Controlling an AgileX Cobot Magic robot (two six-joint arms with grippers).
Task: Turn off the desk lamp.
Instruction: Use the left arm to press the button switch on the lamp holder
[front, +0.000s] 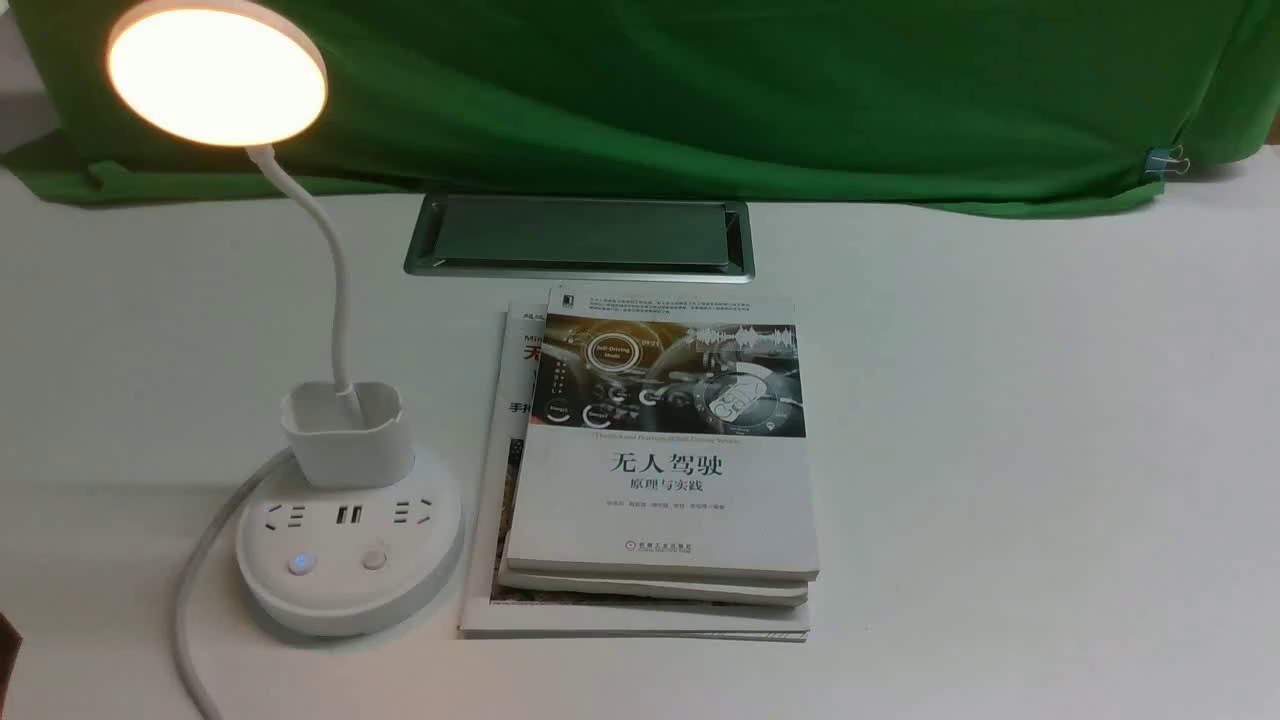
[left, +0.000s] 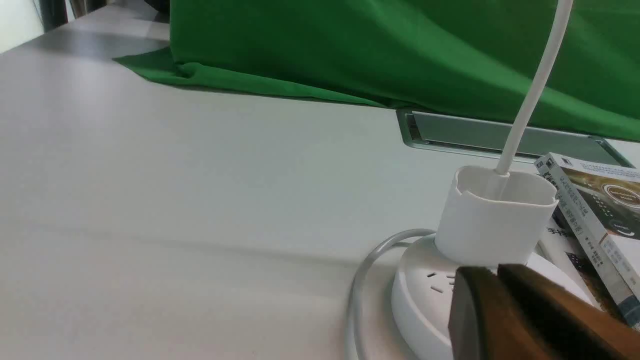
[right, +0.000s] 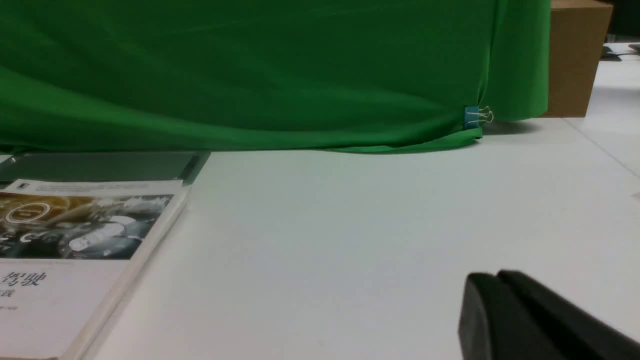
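Front view showed the desk lamp (front: 347, 440) standing on the left part of the white surface (front: 1000, 450), just beside a stack of books (front: 665, 500). Its round head (front: 217, 72) glowed warm and bright, up high in front of the green cloth (front: 700, 90). The thin neck went down into the little cup on the round base (front: 350, 600). Two buttons sat at the front of the base. The left button (front: 299, 562) shone blue and the right button (front: 374, 557) was plain white. A white cord (front: 190, 600) curled away from the base.

In the left wrist view, the left tool (left: 497, 272) was close by the base, with its two dark fingers (left: 550, 310) pressed together and nothing between them. It did not touch the base.

In the right wrist view, the right tool (right: 497, 277) was over bare surface past the books, its fingers together too.
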